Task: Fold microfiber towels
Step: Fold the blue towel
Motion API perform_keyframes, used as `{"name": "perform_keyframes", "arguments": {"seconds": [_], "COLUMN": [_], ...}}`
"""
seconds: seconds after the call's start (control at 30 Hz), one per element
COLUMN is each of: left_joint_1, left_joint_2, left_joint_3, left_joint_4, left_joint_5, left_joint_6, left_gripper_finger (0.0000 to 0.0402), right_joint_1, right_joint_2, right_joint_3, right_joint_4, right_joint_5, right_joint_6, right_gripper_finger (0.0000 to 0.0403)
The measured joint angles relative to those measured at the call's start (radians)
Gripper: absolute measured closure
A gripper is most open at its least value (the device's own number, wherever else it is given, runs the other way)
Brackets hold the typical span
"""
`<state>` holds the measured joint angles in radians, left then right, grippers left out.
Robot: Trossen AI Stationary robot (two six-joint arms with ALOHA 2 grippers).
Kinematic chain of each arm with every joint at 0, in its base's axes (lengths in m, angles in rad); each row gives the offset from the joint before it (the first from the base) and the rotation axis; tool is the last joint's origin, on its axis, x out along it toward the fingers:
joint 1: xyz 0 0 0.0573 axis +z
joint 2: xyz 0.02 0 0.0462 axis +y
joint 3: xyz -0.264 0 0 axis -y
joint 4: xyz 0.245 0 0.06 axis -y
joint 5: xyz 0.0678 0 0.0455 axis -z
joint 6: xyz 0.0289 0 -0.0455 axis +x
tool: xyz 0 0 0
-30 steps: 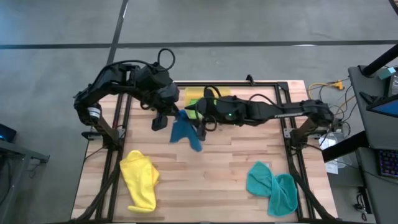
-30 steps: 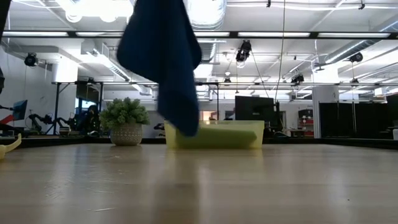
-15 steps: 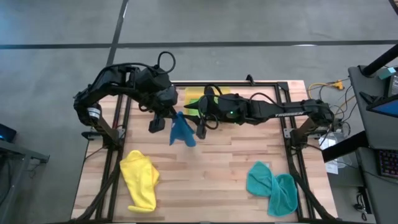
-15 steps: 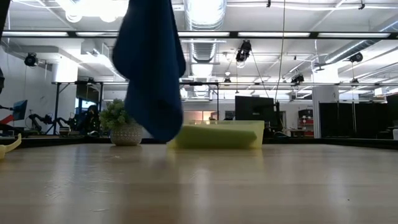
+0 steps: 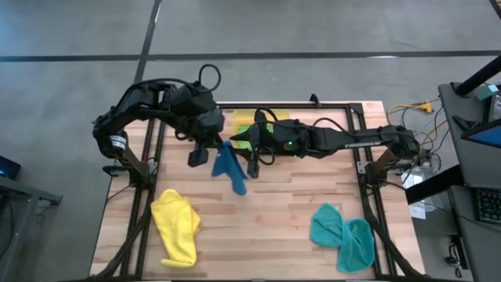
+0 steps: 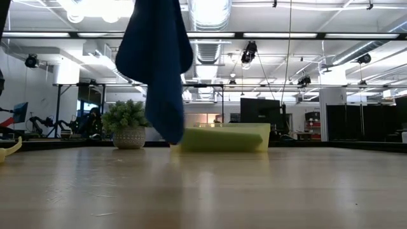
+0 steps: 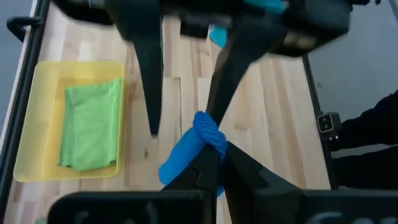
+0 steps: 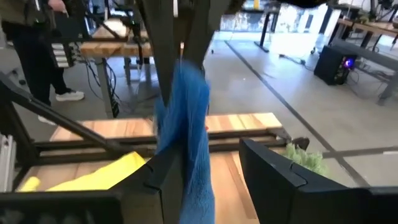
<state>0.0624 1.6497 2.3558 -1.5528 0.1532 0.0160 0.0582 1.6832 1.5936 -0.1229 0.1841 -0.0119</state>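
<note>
I see a wood-plank surface (image 5: 266, 211): yellow towel (image 5: 176, 225) at 7 o'clock, teal towel (image 5: 342, 235) at 5, yellow tray (image 5: 235, 119) at 12, potted plant (image 6: 128, 124) beside it.

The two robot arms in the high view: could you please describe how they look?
Both the left arm and the right arm are dark, jointed and matte, with looping black cables. Each ends in two slim, tapered black fingers.

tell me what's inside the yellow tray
A folded lime green towel lies flat inside the tray, filling about half of it, with bare tray floor beside it. Anything under the towel is covered.
</note>
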Motion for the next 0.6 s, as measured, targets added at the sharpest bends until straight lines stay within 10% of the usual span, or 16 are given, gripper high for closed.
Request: {"name": "perform_keyframes", "arguments": {"seconds": [0.6], "left_joint_1": [0.0], "left_joint_2": [-0.017], "left_joint_3": [0.0], "left_joint_4": [0.043], "left_joint_5": [0.022], "left_joint_6": [-0.04], "left_gripper_finger": [0.0401], "right_joint_1": [-0.011], "right_joint_2": [0.117], "right_joint_3": [-0.009], "right_joint_4": [-0.125], "right_joint_5": [0.01], "right_joint_6": [0.03], "right_gripper_finger": [0.0301]}}
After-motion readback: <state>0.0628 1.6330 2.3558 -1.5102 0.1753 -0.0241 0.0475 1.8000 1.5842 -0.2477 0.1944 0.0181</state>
